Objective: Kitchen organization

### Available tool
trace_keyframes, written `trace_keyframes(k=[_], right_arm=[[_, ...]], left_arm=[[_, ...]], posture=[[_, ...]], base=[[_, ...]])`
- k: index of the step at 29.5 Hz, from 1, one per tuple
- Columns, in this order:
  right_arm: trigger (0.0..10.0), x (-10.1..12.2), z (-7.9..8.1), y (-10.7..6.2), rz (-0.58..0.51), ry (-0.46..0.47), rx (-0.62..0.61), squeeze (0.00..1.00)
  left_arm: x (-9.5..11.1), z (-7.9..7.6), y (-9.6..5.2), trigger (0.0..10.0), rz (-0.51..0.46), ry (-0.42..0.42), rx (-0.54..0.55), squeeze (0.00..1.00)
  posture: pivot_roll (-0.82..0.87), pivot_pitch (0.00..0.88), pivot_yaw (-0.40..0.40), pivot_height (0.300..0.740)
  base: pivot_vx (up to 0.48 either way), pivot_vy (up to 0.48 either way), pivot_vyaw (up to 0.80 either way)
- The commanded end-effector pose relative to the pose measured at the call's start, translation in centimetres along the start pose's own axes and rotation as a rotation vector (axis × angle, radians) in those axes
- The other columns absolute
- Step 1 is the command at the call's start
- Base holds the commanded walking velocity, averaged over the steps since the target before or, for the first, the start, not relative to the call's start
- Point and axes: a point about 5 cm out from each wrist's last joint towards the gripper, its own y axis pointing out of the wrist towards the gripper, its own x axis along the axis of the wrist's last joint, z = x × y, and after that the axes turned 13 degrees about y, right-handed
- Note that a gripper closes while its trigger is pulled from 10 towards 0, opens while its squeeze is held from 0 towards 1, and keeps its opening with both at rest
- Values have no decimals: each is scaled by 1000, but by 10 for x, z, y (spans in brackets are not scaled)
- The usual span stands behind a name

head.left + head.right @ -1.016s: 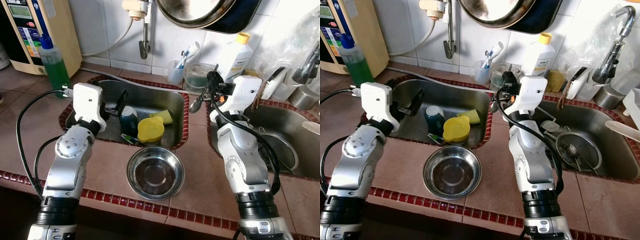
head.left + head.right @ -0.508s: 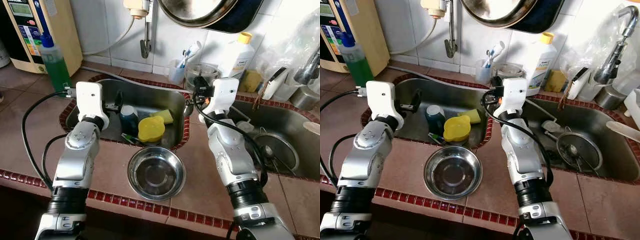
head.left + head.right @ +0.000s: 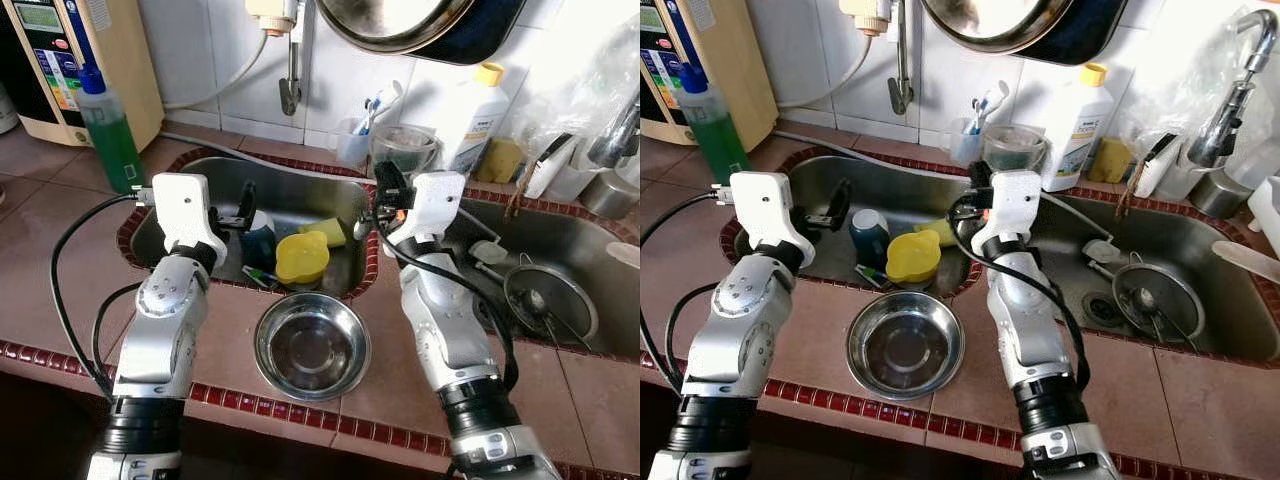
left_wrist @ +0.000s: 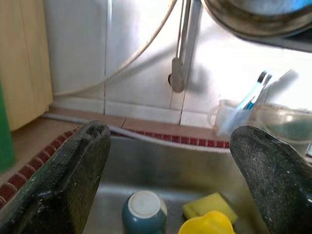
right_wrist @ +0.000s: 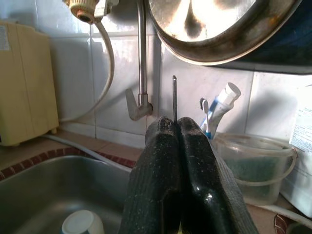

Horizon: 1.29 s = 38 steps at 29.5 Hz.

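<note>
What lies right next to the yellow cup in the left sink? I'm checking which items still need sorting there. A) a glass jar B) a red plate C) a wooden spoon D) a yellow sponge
D: a yellow sponge sits in the left sink, right beside the yellow cup.

This is a home kitchen. It has two metal sinks (image 3: 300,205) set in a brown tiled table (image 3: 60,260), with white tiles on the wall. A green soap bottle (image 3: 108,128) and toothbrushes in a cup (image 3: 352,145) stand near the tap (image 3: 290,70).
</note>
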Motion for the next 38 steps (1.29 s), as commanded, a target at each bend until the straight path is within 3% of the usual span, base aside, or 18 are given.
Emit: trace_keyframes(k=[1,14,25,38], right_arm=[[10000,8,1,-3,-38,-1,-8,0],[10000,11,-3,-12,-44,-11,-38,0],[10000,7,-11,-9,-13,-13,-43,0],[10000,1,-18,-4,38,-15,9,0]], left_arm=[[2,-2,-3,10000,-8,-2,3,0],[5,3,-13,10000,-12,-10,27,0],[9,-5,-11,10000,-22,28,-39,0],[15,-17,-18,10000,-33,54,-133,0]], posture=[[-157,76,-61,740],[-173,87,-48,740],[-174,92,-52,740],[-153,119,-63,740]], base=[[0,0,0],[0,0,0],[0,0,0],[0,0,0]])
